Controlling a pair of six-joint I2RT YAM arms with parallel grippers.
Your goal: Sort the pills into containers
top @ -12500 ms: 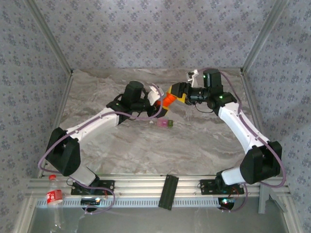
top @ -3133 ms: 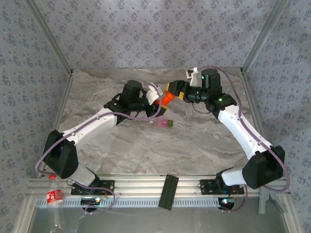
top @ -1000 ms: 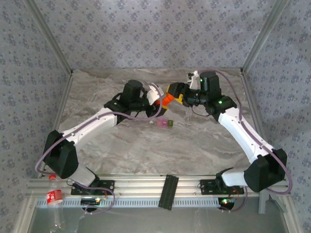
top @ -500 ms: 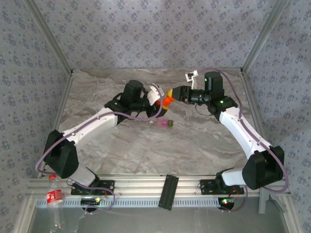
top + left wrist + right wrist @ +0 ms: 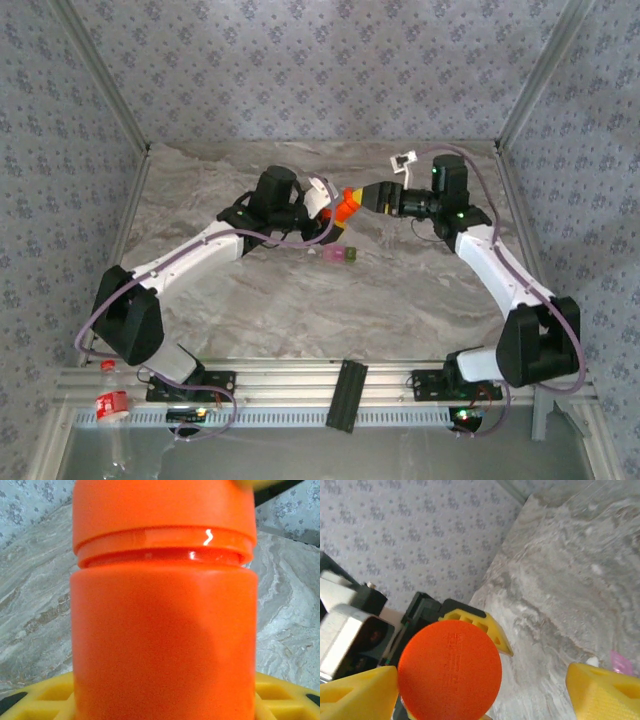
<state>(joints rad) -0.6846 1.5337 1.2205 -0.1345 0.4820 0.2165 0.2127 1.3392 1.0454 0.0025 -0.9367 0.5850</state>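
Note:
My left gripper (image 5: 335, 215) is shut on an orange pill bottle (image 5: 345, 206) and holds it tilted above the marble table, a little past its middle. The bottle (image 5: 165, 630) stands close before the left wrist camera with its orange cap (image 5: 160, 510) on and yellow fingers (image 5: 285, 695) at its base. My right gripper (image 5: 364, 197) is open at the cap (image 5: 450, 670). Its left finger (image 5: 357, 692) is against the cap's edge and its right finger (image 5: 602, 690) stands well apart. The pink and olive containers (image 5: 340, 256) sit on the table just below the bottle. The pills are hidden.
Metal frame posts and patterned walls close in the table (image 5: 300, 300) at the back and both sides. A black block (image 5: 345, 395) lies on the front rail between the arm bases. A clear plastic bottle with a red label (image 5: 112, 402) lies at the near left.
The right gripper's jaws closed on the bottle's cap, then spread wide, and its wrist drew back slightly to the right. The left arm and the bottle held still.

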